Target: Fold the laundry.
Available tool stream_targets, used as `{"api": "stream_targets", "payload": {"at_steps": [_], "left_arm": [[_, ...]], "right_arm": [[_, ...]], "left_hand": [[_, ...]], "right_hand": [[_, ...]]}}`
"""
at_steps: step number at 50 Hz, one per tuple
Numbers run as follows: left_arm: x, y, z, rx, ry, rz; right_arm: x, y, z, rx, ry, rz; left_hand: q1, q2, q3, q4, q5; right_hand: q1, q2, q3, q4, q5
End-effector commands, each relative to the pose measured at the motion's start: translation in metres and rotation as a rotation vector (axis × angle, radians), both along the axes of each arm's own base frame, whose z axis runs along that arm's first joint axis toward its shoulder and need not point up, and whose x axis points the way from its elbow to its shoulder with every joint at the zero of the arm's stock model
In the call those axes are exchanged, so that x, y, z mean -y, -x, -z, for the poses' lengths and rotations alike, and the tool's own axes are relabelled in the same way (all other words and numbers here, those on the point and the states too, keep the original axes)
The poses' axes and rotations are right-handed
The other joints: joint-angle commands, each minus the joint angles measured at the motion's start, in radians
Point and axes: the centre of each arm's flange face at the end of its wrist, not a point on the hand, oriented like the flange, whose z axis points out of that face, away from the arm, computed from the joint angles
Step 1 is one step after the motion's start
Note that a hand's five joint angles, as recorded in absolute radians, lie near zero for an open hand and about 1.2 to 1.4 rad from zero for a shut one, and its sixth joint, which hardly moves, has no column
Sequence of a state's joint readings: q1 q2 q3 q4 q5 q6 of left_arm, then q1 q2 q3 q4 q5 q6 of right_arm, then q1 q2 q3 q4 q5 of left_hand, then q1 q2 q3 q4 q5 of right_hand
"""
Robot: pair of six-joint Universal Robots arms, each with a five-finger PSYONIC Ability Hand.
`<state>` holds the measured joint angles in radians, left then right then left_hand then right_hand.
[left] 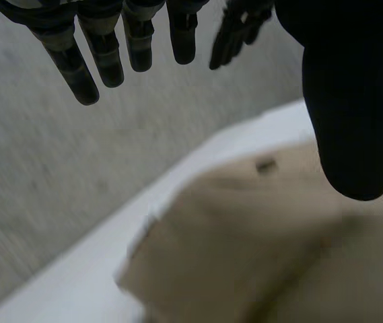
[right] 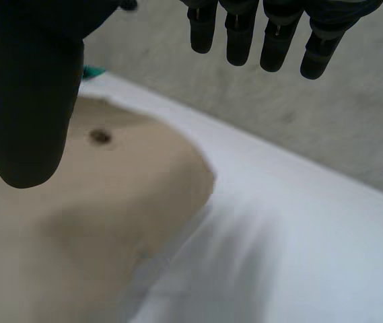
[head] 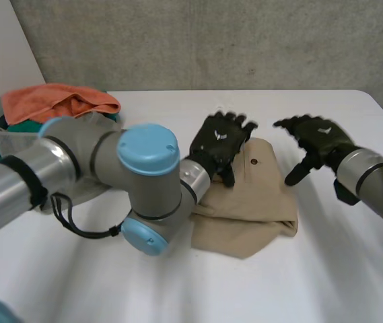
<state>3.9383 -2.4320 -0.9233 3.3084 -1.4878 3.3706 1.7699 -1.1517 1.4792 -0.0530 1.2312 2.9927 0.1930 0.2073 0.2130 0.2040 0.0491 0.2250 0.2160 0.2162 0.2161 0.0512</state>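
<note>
A beige folded garment with a small dark button lies on the white table in the middle. My left hand hovers over the garment's far left part, fingers straight and open. In the left wrist view the beige garment lies below the fingers with nothing held. My right hand is open above the table just right of the garment, its thumb pointing down. Under that hand's thumb in the right wrist view, the garment lies apart from the fingers.
A basket at the far left holds an orange cloth over a teal one. A grey wall runs behind the table. My left arm crosses the table's left half. Bare table lies in front and to the right.
</note>
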Motion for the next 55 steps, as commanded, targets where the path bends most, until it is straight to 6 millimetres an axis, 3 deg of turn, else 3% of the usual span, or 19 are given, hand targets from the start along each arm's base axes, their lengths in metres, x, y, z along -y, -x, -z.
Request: {"api": "stream_targets", "payload": {"at_steps": [1,8,14,19,23,31,36,43,55], "left_arm": [[0.007,-0.023,0.038,0.193,-0.116,-0.128],[-0.001,-0.043,0.052,0.377,-0.136,-0.165],[-0.007,-0.047,0.05,0.407,-0.133,-0.173],[-0.009,-0.046,0.019,0.349,-0.092,-0.169],[-0.013,-0.048,-0.008,0.303,-0.052,-0.167],[-0.025,-0.048,-0.073,0.14,0.05,-0.041],[-0.033,-0.059,-0.091,0.06,0.016,0.113],[-0.061,-0.064,-0.093,-0.015,-0.117,0.417],[-0.065,-0.064,-0.092,-0.018,-0.132,0.448]], "right_arm": [[0.004,-0.012,0.044,-0.093,-0.057,-0.149],[0.006,-0.015,0.063,-0.181,-0.047,-0.186],[0.007,-0.015,0.07,-0.224,-0.057,-0.189],[0.008,-0.011,0.054,-0.247,-0.043,-0.143],[0.007,-0.005,0.026,-0.22,0.002,-0.088],[0.001,0.021,-0.006,-0.074,-0.015,0.202],[-0.013,0.042,0.018,-0.042,-0.137,0.267],[-0.043,0.029,0.049,0.024,-0.261,0.071],[-0.04,0.019,0.076,0.059,-0.255,0.027]], "left_hand": [[0.012,-0.003,-0.008,0.001,-0.019],[0.012,-0.003,-0.008,0.001,-0.019],[0.018,0.003,-0.002,0.007,-0.013],[0.021,0.006,0.001,0.01,-0.01],[0.018,0.003,-0.002,0.007,-0.013],[0.021,0.006,0.0,0.01,-0.01],[0.026,0.012,0.006,0.015,-0.004],[0.041,0.027,0.021,0.03,0.01],[0.038,0.024,0.018,0.027,0.008]], "right_hand": [[-0.05,-0.042,-0.042,-0.042,-0.051],[-0.05,-0.042,-0.042,-0.042,-0.051],[-0.05,-0.042,-0.042,-0.042,-0.051],[-0.05,-0.042,-0.042,-0.042,-0.051],[-0.05,-0.042,-0.042,-0.042,-0.051],[-0.05,-0.042,-0.042,-0.042,-0.051],[-0.05,-0.042,-0.042,-0.042,-0.051],[-0.05,-0.042,-0.042,-0.042,-0.051],[-0.05,-0.042,-0.042,-0.042,-0.051]]}}
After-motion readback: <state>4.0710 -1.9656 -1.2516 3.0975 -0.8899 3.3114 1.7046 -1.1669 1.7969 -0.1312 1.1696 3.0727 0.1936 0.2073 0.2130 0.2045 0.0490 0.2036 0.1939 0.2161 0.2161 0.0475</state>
